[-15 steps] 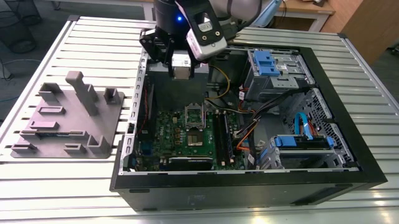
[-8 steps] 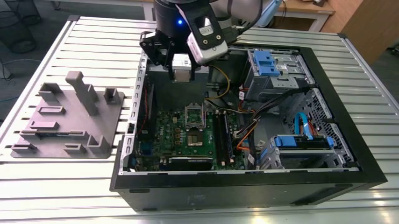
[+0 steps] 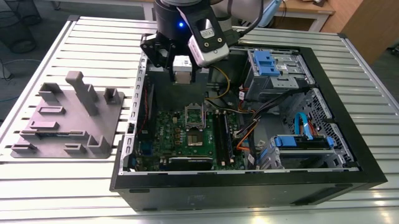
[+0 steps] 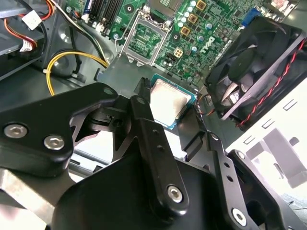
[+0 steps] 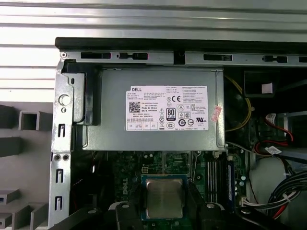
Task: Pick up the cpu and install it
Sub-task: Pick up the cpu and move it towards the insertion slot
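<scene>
Claw [image 3: 182,79] is clamping the cpu [image 3: 182,73], jaws narrowed onto two opposite edges of it. In the exterior view the arm is hanging over the far end of the open case [image 3: 349,154]. The cpu is sitting in the air at 12 o'clock from the socket [image 3: 194,115], apart from it and not seated.

In the second wrist view the cpu [image 4: 168,101] is showing its silver lid between the black fingers [image 4: 144,120]. The socket [image 4: 146,40] is lying bare on the green motherboard [image 4: 211,33], and its hinged frame [image 4: 120,72] is lying swung open on the side nearer the cpu. A black fan [image 4: 259,67] is sitting just beside the cpu, and a yellow cable [image 4: 72,60] is looping near the frame.

In the first wrist view the cpu [image 5: 164,197] is being held level, lid toward the camera, with the grey power supply [image 5: 153,110] lying past it.

In the exterior view the motherboard [image 3: 181,140] is occupying the case floor around the socket. Blue drive caddies [image 3: 265,60] are sitting at 2 o'clock and 4 o'clock from it. The grey fixture tray [image 3: 68,116] is resting on the slatted table [image 3: 93,186] at 9 o'clock from the case, well apart from the claw.
</scene>
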### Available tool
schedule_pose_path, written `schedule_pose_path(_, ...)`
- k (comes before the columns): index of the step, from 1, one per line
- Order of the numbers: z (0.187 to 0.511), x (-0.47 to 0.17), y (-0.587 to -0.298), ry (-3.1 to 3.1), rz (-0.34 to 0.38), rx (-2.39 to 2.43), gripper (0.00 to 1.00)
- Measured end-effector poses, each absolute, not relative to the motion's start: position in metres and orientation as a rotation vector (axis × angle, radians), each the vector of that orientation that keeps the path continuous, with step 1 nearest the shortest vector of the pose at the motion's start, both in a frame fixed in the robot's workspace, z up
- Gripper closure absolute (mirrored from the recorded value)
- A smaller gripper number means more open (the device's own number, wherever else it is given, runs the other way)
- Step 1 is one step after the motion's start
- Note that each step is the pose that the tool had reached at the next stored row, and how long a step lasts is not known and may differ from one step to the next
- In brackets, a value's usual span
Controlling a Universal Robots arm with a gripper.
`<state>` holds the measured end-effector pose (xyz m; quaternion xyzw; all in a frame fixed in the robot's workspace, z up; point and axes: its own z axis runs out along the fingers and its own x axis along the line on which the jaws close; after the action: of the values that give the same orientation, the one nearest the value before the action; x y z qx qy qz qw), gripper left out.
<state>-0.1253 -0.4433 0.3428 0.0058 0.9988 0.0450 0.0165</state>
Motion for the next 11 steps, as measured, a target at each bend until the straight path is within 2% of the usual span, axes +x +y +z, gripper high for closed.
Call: schedule_pose_path(11, 0.3417, -0.1239, -0.4458, 3.105, 0.14, 0.018, 0.53)
